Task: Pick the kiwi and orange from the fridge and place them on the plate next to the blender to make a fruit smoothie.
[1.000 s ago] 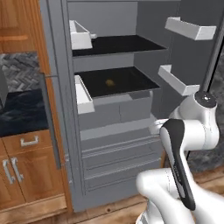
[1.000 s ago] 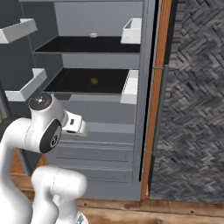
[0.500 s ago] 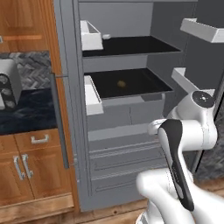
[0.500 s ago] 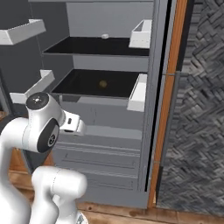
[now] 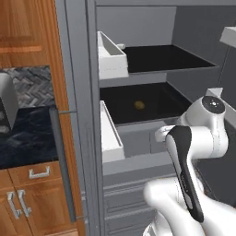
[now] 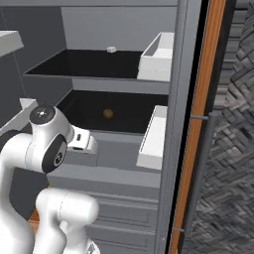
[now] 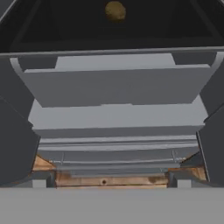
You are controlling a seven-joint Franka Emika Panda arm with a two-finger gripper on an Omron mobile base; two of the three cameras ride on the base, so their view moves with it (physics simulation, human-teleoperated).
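The fridge (image 5: 138,152) is shown open. The kiwi (image 5: 139,105) is seen resting alone on the lower black shelf (image 6: 124,106), well apart from the gripper (image 7: 112,186), whose jaws are held wide apart, gripping nothing.

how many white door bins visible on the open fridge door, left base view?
2. Upper door bin beside the top black shelf; lower door bin beside the shelf holding the kiwi. More may lie outside the view.

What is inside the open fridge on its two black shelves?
On the lower black shelf lies the kiwi, alone. The upper black shelf holds a small pale item, too small to identify. The shelves' near left corners are hidden by door bins.
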